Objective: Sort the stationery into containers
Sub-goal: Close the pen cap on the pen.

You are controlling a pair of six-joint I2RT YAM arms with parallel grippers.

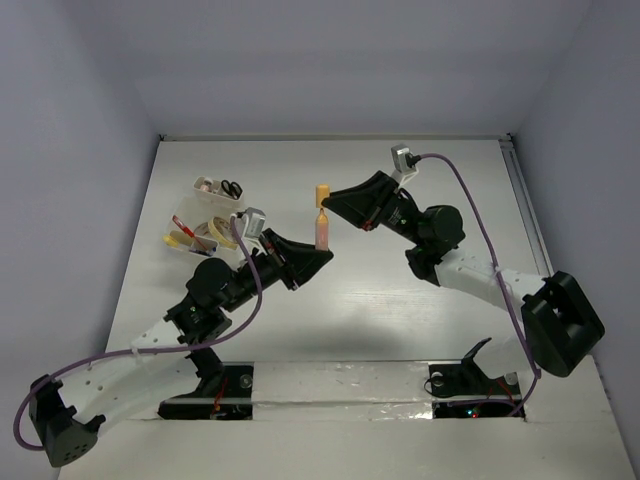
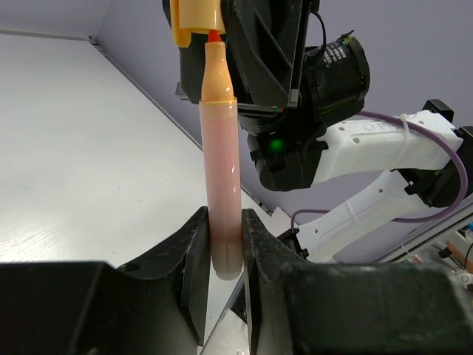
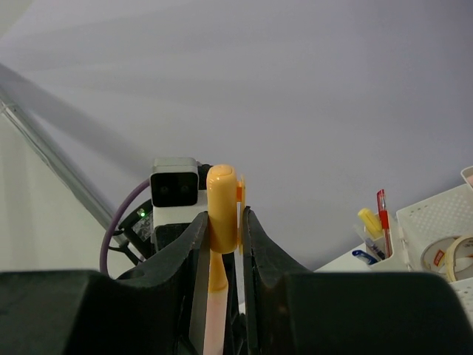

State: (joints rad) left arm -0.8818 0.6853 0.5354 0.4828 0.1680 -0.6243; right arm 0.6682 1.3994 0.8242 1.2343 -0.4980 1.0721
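An orange-pink marker stands upright in mid-air over the table's middle. My left gripper is shut on its lower barrel, and the wrist view shows the barrel clamped between the jaws. My right gripper is shut on the marker's orange cap, which also shows in its wrist view. The cap sits just above the marker's red tip, apart from the barrel. The white divided container at the left holds black-handled scissors and tape rolls.
The right wrist view shows the container's white perforated wall, a red pen, a yellow item and a tape roll. Grey walls enclose the white table. Both arms meet near the table's middle.
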